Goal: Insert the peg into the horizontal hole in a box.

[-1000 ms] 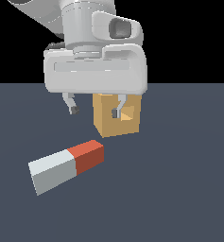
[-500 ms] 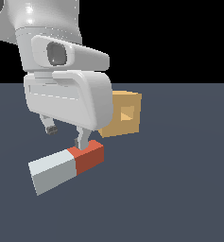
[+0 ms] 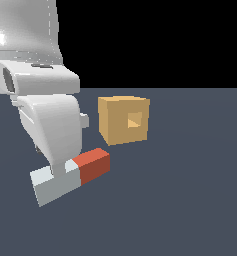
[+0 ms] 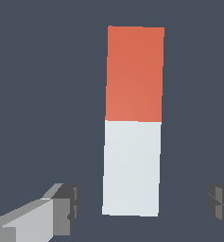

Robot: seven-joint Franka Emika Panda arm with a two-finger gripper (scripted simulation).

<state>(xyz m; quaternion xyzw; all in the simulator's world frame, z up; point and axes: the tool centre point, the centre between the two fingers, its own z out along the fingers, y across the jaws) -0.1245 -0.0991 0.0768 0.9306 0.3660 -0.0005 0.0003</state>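
The peg lies flat on the dark surface, its red end toward the box and its pale end nearest. The tool is down over that pale end, spread wide, one finger on each side and neither touching. Farther back, the box sits apart from the peg, its hole facing the exterior view's right.

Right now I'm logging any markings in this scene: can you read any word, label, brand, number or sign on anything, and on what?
None: no text can be read in either view.
The peg is plain red-orange and pale grey.
The box is plain tan, with only its hole.
The hand and the floor carry no markings.
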